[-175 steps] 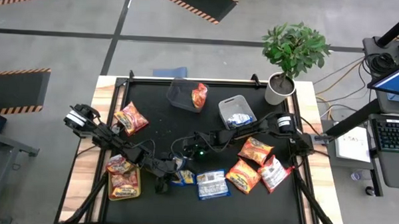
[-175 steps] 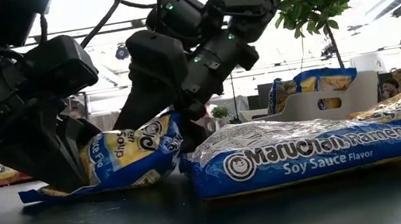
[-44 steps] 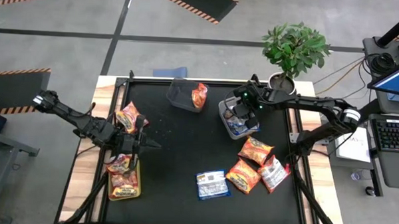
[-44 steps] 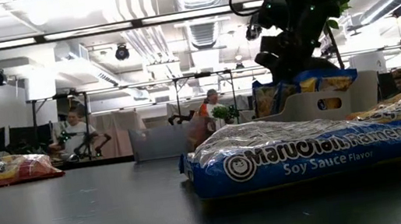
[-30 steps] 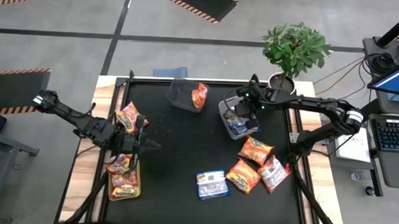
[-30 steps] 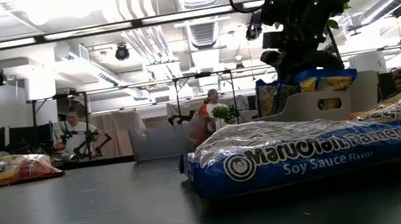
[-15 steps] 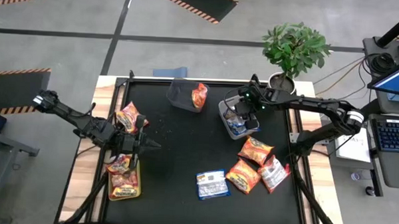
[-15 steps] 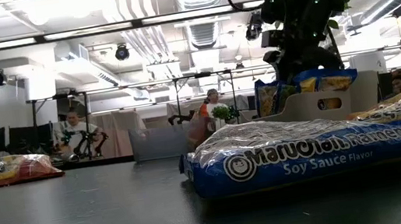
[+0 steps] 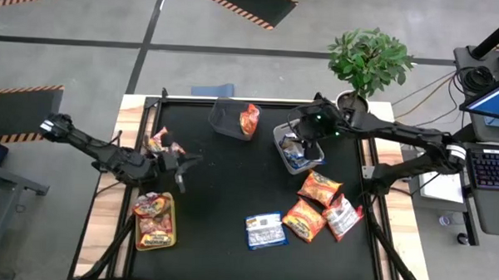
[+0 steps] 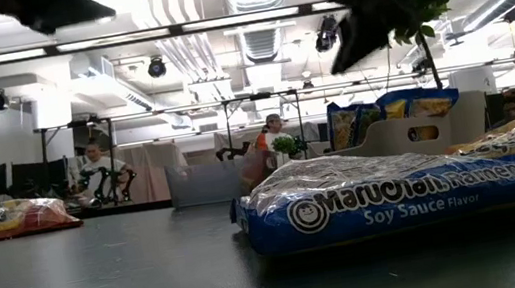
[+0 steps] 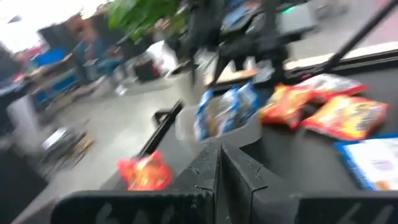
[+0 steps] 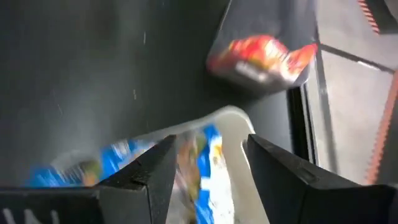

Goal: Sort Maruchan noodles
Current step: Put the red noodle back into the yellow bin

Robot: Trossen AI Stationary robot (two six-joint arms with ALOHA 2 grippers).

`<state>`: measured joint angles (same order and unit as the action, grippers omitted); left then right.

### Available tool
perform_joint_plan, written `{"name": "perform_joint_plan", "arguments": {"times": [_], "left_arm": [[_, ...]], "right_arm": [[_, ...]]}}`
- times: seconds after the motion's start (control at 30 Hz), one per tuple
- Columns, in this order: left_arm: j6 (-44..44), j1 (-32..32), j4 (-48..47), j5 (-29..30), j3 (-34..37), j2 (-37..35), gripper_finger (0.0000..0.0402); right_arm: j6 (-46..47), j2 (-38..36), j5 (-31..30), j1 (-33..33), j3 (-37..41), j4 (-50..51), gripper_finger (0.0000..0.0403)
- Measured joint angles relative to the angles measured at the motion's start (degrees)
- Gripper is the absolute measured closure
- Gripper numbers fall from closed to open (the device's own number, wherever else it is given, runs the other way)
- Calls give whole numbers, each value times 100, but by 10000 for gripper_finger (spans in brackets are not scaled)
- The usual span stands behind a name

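Maruchan noodles packets are spread over the black table. A blue packet (image 9: 265, 229) lies flat near the front, also close up in the low view (image 10: 396, 195). Two orange packets (image 9: 318, 190) (image 9: 303, 219) and a red-and-white one (image 9: 342, 216) lie to its right. Blue packets (image 12: 205, 155) stand in the white bin (image 9: 292, 150). My right gripper (image 9: 302, 142) (image 12: 208, 168) hangs open above that bin, touching nothing. One orange packet (image 9: 249, 119) sits in the grey bin (image 9: 225, 118). The yellow-green bin (image 9: 153, 220) holds more. My left gripper (image 9: 185, 163) (image 11: 219, 165) is shut and holds nothing, beside an orange packet (image 9: 158, 141).
A potted plant (image 9: 364, 69) stands at the table's far right corner, just behind the white bin. Bare black table lies in the middle between the arms (image 9: 223, 181). People sit in the room beyond the table (image 10: 100, 171).
My right gripper has risen straight up out of the white bin, and the blue packets have stayed in it. My left gripper has turned at its wrist and swung a little toward the table's far edge, still shut.
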<state>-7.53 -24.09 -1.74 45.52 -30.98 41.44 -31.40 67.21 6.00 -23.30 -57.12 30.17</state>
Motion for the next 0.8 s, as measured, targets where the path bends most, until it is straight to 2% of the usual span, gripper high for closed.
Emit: {"name": "perform_joint_plan", "arguments": {"times": [0.17,0.27,0.4,0.57,0.7,0.8], "left_arm": [[760,704,-385,64,0,328,402],[1371,1367,-1154,41,-117,525,402],[2437,2498,-2511,-42,-405,807,402],[3376,4089,-4075,-586,-690,1369,402],[3444,5105,-4367,-1235,-638,1948,402],[3416,5508,-4371,-1503,-541,2403,402]], "right_arm": [[1583,-133,2,338,-407,-7,232],[2175,-147,39,517,-573,-12,237],[2332,-147,57,809,-618,-68,239],[2340,-142,50,1103,-422,-276,241],[2532,-110,2,1200,-324,-523,246],[2519,-110,0,1232,-225,-946,250]]}}
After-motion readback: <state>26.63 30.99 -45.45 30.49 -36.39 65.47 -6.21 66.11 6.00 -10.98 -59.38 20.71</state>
